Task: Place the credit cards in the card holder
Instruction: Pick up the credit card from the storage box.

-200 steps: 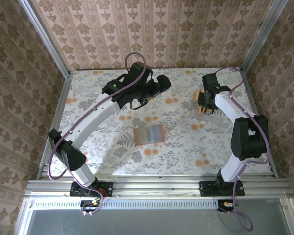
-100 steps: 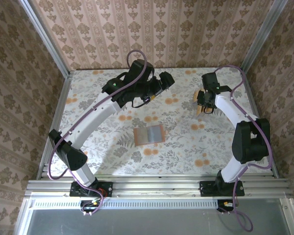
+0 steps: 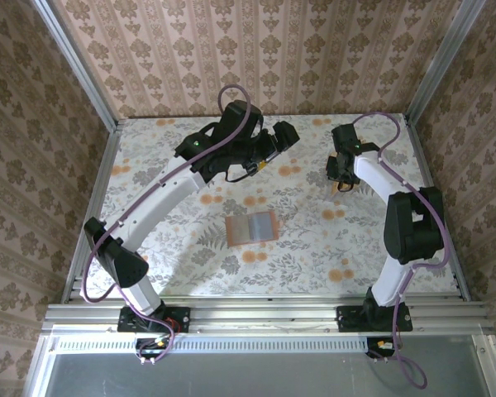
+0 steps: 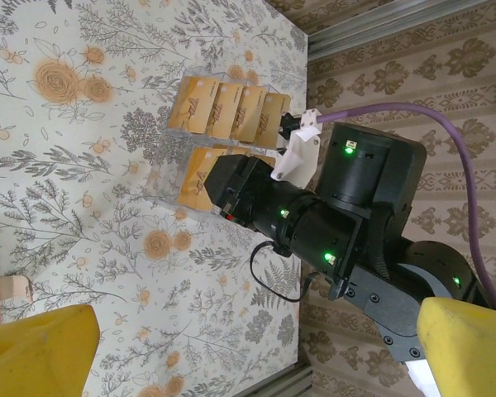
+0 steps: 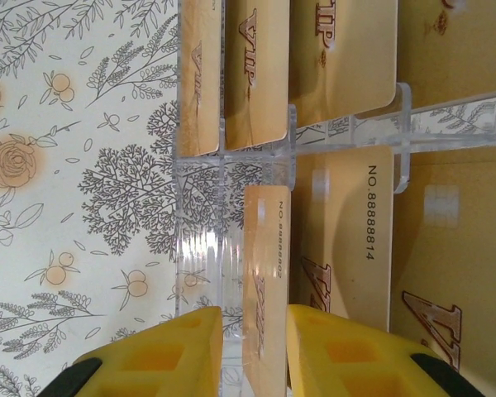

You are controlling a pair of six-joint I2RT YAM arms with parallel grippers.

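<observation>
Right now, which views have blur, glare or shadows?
Top external: even light, with a faint shadow beside the left arm. Left wrist: the yellow fingers are blurred and the credit cards are sharp. Right wrist: their print is crisp, with white glints on the clear stand.

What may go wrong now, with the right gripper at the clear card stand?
1. The right gripper straddles one card in the clear stand; neighbouring cards stand close, so closing might catch a second one.
2. The stand looks light; pulling the card could tip it.
3. The card holder lies apart, unheld, so inserting may push it.
</observation>
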